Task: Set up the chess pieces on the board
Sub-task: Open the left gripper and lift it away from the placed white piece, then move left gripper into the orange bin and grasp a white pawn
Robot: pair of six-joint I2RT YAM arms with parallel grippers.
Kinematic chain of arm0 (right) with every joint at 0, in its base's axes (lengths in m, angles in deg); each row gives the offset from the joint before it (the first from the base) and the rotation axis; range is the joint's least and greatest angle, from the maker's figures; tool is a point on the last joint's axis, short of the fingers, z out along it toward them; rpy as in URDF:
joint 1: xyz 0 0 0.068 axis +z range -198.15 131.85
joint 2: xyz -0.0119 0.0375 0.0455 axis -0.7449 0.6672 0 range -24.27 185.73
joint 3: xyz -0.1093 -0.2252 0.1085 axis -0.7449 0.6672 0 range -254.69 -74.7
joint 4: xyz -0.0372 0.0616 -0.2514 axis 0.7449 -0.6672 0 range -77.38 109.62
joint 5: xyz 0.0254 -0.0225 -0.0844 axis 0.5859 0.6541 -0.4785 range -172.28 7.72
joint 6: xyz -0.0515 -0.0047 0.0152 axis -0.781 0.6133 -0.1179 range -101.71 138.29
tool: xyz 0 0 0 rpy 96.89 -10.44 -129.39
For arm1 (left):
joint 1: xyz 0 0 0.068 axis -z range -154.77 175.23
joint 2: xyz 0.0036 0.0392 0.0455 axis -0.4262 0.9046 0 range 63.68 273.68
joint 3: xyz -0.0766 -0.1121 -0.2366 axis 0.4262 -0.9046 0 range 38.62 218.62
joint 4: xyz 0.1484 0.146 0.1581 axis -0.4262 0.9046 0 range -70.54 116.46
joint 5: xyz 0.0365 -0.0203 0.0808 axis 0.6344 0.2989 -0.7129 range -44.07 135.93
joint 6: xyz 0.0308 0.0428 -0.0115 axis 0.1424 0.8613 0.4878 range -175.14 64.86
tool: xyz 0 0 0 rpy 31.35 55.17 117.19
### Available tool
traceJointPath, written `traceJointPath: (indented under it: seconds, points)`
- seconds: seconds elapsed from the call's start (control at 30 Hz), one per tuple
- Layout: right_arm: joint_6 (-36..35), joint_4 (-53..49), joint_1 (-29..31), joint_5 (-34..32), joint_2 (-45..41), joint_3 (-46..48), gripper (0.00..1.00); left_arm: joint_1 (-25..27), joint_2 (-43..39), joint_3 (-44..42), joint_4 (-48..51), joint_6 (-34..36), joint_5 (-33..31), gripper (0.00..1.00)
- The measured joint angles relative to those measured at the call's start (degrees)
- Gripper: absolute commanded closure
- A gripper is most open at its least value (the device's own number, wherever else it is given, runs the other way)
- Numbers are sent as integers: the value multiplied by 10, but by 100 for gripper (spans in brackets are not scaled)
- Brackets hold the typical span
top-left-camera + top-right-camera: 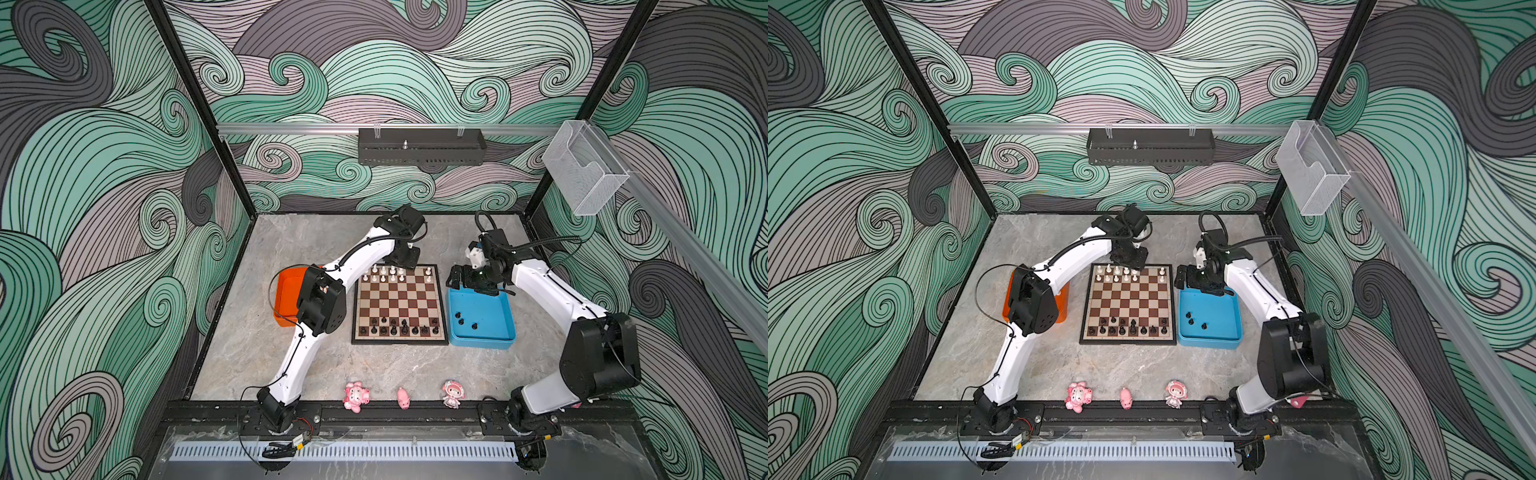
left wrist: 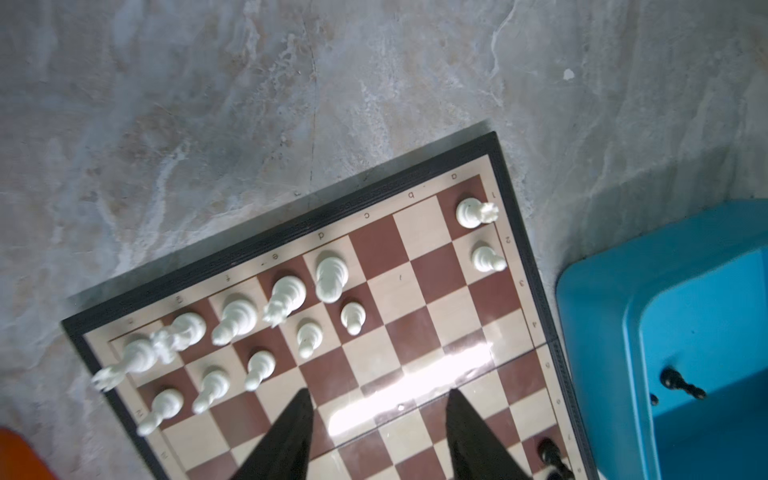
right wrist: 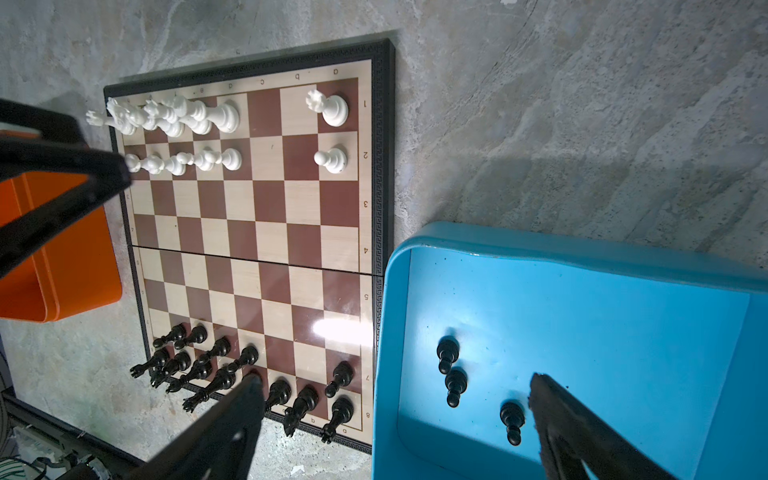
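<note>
Chess pieces (image 1: 399,330) in black stand along the 6 o'clock edge of the board (image 1: 400,303), white ones (image 1: 386,274) crowd its 12 o'clock edge, mostly toward 9 o'clock. Three black pawns (image 3: 455,384) stand in the blue tray (image 1: 482,343) at the board's 3 o'clock side on the table (image 1: 374,365); an orange tray (image 1: 286,295) sits at 9 o'clock. My left gripper (image 2: 379,392) hangs over the white end, jaws spread, holding nothing. My right gripper (image 3: 395,380) hovers near the tray's 12 o'clock end, spread wide and empty
</note>
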Motion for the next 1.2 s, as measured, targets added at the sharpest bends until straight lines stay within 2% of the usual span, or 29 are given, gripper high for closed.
traceJointPath:
  seconds: [0.13, 0.33, 0.47, 0.67, 0.73, 0.87, 1.2]
  points:
    - [5, -5, 3, -5, 0, -1, 0, 0, -60, -31, 7, -7, -32, 10]
    - [15, -9, 35, -24, 8, -29, 0, -29, -170, -132, 5, -14, -56, 1]
    - [22, -5, 75, -33, 38, -61, 0, -101, -239, -223, 2, -17, -56, 1]
    - [31, 1, 135, -37, 93, -101, 0, -245, -322, -363, -8, -20, -54, 1]
    - [33, 2, 149, -37, 106, -111, 0, -288, -343, -407, -10, -20, -50, 4]
    - [37, 1, 160, -36, 117, -118, 0, -336, -352, -455, -10, -24, -39, 14]
    - [35, 1, 157, -39, 120, -119, 0, -346, -307, -526, -39, -40, -14, 39]
